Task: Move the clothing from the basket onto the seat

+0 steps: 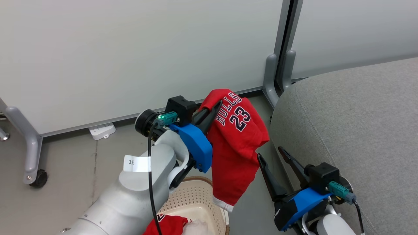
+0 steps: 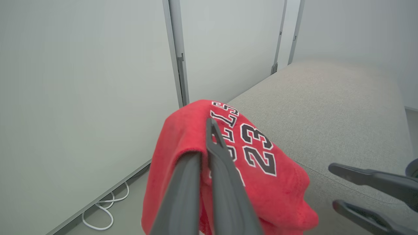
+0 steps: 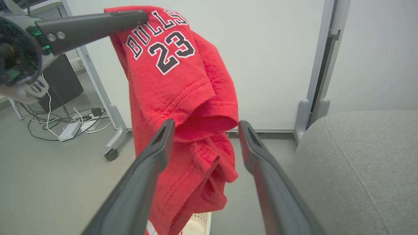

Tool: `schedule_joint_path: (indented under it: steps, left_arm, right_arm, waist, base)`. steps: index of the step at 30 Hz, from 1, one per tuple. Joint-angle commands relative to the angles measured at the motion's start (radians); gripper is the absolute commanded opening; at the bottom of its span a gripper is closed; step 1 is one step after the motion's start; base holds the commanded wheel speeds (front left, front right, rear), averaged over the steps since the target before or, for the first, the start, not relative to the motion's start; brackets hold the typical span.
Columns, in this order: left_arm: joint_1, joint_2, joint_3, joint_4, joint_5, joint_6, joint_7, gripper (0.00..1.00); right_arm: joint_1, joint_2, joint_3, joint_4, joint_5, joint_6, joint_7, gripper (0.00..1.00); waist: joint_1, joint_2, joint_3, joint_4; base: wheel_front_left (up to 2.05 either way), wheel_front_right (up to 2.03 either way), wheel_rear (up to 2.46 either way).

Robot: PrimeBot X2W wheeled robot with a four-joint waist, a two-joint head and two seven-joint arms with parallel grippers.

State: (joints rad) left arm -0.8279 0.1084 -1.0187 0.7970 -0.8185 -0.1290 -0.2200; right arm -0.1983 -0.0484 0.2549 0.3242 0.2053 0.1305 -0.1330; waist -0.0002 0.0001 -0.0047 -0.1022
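Obs.: left gripper [image 1: 214, 109] clamped on the red "BULLS 23" garment [image 1: 238, 147], fingers pressed together at its top fold. The garment hangs free over the basket [image 1: 196, 192] rim, beside the grey seat [image 1: 352, 124]. The right gripper [image 1: 270, 153] is spread wide, empty, between hanging cloth and seat. More red clothing [image 1: 168, 225] lies in the basket.

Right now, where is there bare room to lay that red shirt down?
The grey seat shows bare all over, from its rounded edge back to the wall. Crowded: the basket below holds more clothing, and the open right gripper sits in the gap between the hanging red shirt and the seat.
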Motion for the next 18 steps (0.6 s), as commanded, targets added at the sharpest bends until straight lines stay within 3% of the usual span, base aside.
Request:
schedule_joint_path:
  steps: [1, 18]
  left_arm:
    - [-0.016, 0.000, -0.005, 0.002, -0.003, -0.002, 0.002, 0.00]
    - [-0.021, -0.003, -0.035, 0.023, -0.036, -0.002, -0.011, 0.00]
  right_arm:
    - [0.019, -0.004, 0.004, -0.004, 0.004, 0.000, 0.004, 1.00]
    - [-0.026, -0.004, 0.060, -0.031, -0.029, 0.000, 0.028, 1.00]
  waist:
    - [0.0002, -0.0001, -0.001, -0.002]
    - [0.0002, -0.0001, 0.005, -0.007]
  base:
    - [0.00, 0.00, 0.00]
    - [0.00, 0.00, 0.00]
